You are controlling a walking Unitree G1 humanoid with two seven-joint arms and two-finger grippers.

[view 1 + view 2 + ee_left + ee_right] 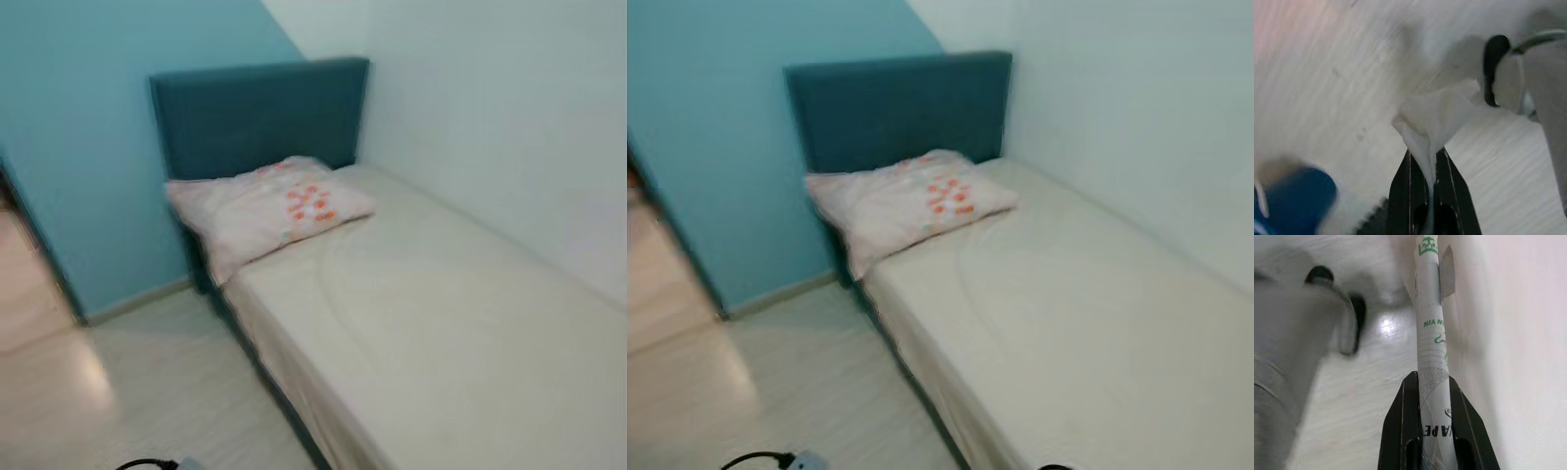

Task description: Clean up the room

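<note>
In the left wrist view my left gripper (1424,159) is shut on a crumpled white tissue (1437,115) that sticks out past its fingertips over the pale floor. In the right wrist view my right gripper (1430,382) is shut on a flat white packet with green print (1431,328), held edge-on and reaching well beyond the fingers. In the head views a single bed (460,333) with a cream sheet lies ahead, with a pink flowered pillow (269,208) at its teal headboard (260,113).
The bed stands along a white wall (509,117) on my right; a blue wall (78,147) rises behind the headboard. A doorway (24,274) opens at the far left. A black cable and a blue thing (774,460) at the bottom edge of the head views are parts of my own arm.
</note>
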